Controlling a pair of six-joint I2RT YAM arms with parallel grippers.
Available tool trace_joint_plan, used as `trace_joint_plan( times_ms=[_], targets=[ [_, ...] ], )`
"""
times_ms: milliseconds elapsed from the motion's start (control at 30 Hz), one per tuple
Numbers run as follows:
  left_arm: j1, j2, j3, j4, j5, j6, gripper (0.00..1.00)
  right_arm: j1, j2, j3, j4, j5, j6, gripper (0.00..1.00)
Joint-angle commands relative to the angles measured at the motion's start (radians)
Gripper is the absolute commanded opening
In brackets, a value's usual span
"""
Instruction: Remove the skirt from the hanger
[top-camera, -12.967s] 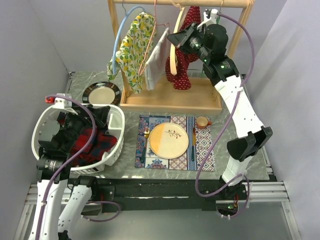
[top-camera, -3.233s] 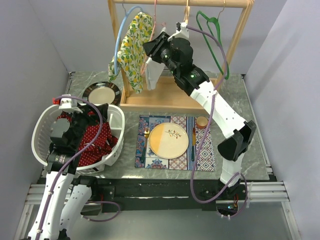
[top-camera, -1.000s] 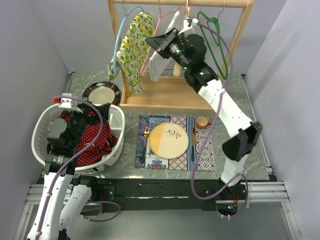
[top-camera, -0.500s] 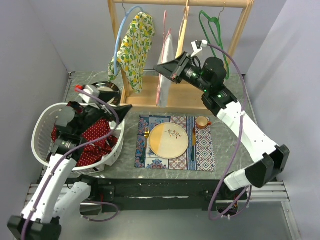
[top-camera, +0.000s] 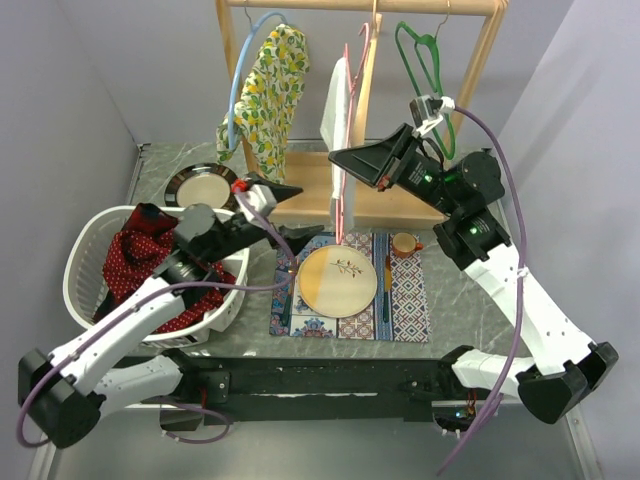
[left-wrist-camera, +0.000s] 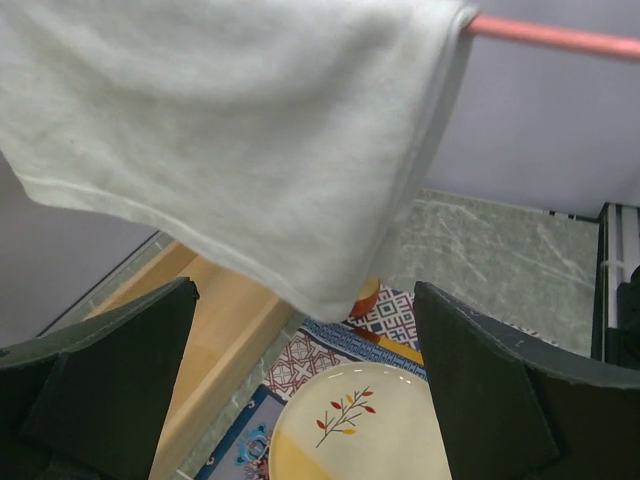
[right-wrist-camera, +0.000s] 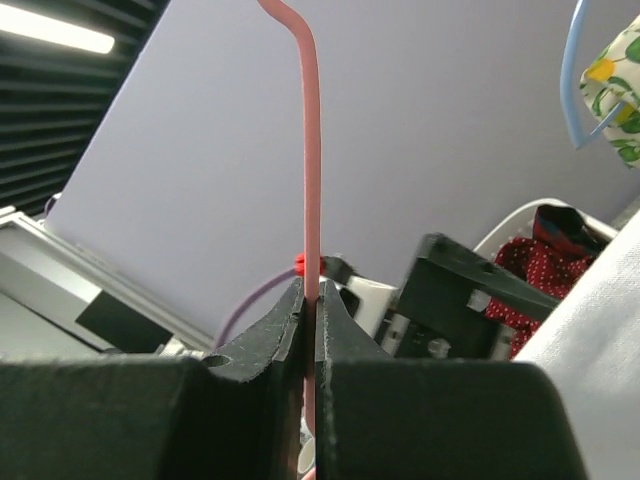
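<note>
The white skirt (top-camera: 335, 105) hangs folded over a pink hanger (top-camera: 346, 190), held in front of the wooden rack (top-camera: 300, 205). My right gripper (top-camera: 347, 160) is shut on the hanger's wire, which the right wrist view shows clamped between the jaws (right-wrist-camera: 309, 300). My left gripper (top-camera: 288, 193) is open and empty, just left of the hanger and below the skirt. In the left wrist view the skirt (left-wrist-camera: 230, 130) drapes from the pink bar (left-wrist-camera: 560, 38) above my spread fingers (left-wrist-camera: 110, 380).
A white basket (top-camera: 80, 265) holds a red dotted garment (top-camera: 140, 255) at the left. A yellow-and-white plate (top-camera: 338, 280) lies on a patterned mat with a small cup (top-camera: 403, 243). A lemon-print garment (top-camera: 265, 85) and a green hanger (top-camera: 425, 60) hang on the rack.
My right gripper has drawn the pink hanger and skirt forward and to the right, away from the rail. My left arm has left the basket and reached toward the skirt.
</note>
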Motion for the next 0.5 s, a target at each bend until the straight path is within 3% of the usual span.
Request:
trace_joint_plan(
  times_ms=[0, 167, 367, 467],
  targets=[
    [-0.050, 0.060, 0.036, 0.089, -0.054, 0.076, 0.94, 0.001, -0.044, -0.018, 0.123, -0.034, 0.018, 0.00],
    [-0.060, 0.088, 0.025, 0.139, -0.094, 0.100, 0.93, 0.000, -0.052, -0.029, 0.143, -0.052, 0.030, 0.00],
    [-0.063, 0.119, 0.011, 0.199, -0.005, 0.079, 0.92, -0.001, -0.055, -0.038, 0.159, -0.050, 0.039, 0.00],
    [-0.064, 0.137, 0.011, 0.201, -0.020, 0.088, 0.84, -0.001, -0.053, -0.038, 0.163, -0.055, 0.042, 0.00]
  ],
)
